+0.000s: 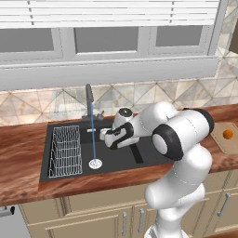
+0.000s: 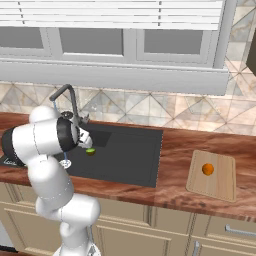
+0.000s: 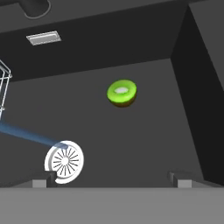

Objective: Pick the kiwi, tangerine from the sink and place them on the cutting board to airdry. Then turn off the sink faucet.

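The lime-green kiwi (image 3: 121, 92) lies on the floor of the black sink (image 3: 144, 144), up and a little right of the round silver drain (image 3: 64, 160). In the hand view my gripper (image 3: 111, 181) hovers above the basin, open, its fingertips (image 3: 183, 180) wide apart and empty, the kiwi well ahead of them. In the right base view the kiwi (image 2: 90, 151) sits just beside my hand. The orange tangerine (image 2: 207, 169) rests on the tan cutting board (image 2: 220, 182) on the counter to the right. Water runs from the dark faucet (image 1: 89, 100) in a thin blue stream (image 1: 93, 139) to the drain (image 1: 95, 163).
A wire rack (image 1: 65, 151) fills the left part of the sink (image 1: 125, 162). The basin's right wall (image 3: 197, 87) rises steeply beside the kiwi. Reddish wood counter (image 2: 175, 160) separates the sink (image 2: 130, 150) from the board. A tiled wall and a window stand behind.
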You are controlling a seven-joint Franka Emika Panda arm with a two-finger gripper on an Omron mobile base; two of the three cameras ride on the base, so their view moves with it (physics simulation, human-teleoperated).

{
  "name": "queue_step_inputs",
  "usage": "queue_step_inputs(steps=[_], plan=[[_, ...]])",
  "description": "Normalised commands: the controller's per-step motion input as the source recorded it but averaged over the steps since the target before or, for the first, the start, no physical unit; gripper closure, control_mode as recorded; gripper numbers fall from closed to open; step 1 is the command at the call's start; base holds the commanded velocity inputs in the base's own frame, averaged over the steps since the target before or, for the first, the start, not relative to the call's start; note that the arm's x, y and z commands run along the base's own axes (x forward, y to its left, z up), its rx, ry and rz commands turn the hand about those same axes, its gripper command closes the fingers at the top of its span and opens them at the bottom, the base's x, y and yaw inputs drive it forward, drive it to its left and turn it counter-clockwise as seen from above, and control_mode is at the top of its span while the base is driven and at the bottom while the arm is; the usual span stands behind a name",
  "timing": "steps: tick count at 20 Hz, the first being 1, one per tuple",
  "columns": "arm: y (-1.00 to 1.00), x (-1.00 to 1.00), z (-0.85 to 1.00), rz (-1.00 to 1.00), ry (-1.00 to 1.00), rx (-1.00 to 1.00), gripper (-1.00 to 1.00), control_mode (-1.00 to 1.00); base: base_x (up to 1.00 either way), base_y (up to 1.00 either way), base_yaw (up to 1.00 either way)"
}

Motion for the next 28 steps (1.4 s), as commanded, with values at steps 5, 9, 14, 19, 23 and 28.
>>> queue_step_inputs(steps=[5,9,14,19,23,28], plan=[[0.0,0.06,-0.02,0.0,0.0,0.0,-1.0,-1.0,0.0,0.0,0.0],[0.0,0.05,-0.04,0.0,0.0,0.0,-1.0,-1.0,0.0,0.0,0.0],[0.0,0.05,-0.11,0.0,0.0,0.0,-1.0,-1.0,0.0,0.0,0.0],[0.0,0.1,-0.11,0.0,0.0,0.0,-1.0,-1.0,0.0,0.0,0.0],[0.0,0.12,-0.11,0.0,0.0,-0.01,-1.0,-1.0,0.0,0.0,0.0],[0.0,0.11,-0.1,0.0,0.0,0.0,-1.0,-1.0,0.0,0.0,0.0]])
